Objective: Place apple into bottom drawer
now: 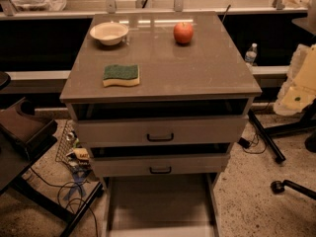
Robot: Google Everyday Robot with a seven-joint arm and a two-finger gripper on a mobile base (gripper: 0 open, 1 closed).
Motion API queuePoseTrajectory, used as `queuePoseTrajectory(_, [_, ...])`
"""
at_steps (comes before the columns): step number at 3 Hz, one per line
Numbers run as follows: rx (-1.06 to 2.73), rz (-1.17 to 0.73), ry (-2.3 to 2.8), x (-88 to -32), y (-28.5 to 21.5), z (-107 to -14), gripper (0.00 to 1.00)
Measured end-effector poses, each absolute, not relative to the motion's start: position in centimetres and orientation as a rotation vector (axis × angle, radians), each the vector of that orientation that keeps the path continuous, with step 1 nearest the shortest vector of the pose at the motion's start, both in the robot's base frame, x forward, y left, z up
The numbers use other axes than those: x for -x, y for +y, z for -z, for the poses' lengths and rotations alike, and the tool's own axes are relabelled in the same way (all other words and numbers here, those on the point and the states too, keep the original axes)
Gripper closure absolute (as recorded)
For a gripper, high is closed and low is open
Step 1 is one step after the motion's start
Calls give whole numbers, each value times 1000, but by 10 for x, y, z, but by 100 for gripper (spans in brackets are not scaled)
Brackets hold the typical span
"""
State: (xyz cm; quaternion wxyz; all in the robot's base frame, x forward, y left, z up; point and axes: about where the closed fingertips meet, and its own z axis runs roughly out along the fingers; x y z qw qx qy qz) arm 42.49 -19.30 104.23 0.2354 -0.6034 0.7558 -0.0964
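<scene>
A small red apple [183, 32] with a yellowish patch stands on the grey cabinet top [197, 68], at the back, just right of centre. The bottom drawer [160, 204] is pulled out at the foot of the cabinet, showing a flat grey floor and low side walls; nothing shows inside it. Above it are two grey drawer fronts with black handles [160, 138] [160, 170]. My right gripper is in view at the right edge.
A white bowl [109, 33] stands at the far left of the top. A green and yellow sponge [121, 75] lies at the left front. A water bottle [251, 54] stands on the ledge behind right. Cables and a wire basket [74, 152] lie on the floor left; chair legs [291, 185] at right.
</scene>
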Motion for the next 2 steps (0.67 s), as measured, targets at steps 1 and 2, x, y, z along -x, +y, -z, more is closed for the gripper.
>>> queuePoseTrajectory(1, [1655,264,2073,-425,-193,-1042,0])
queuePoseTrajectory(2, [1640,265,2035,-440,-190,-1043,0])
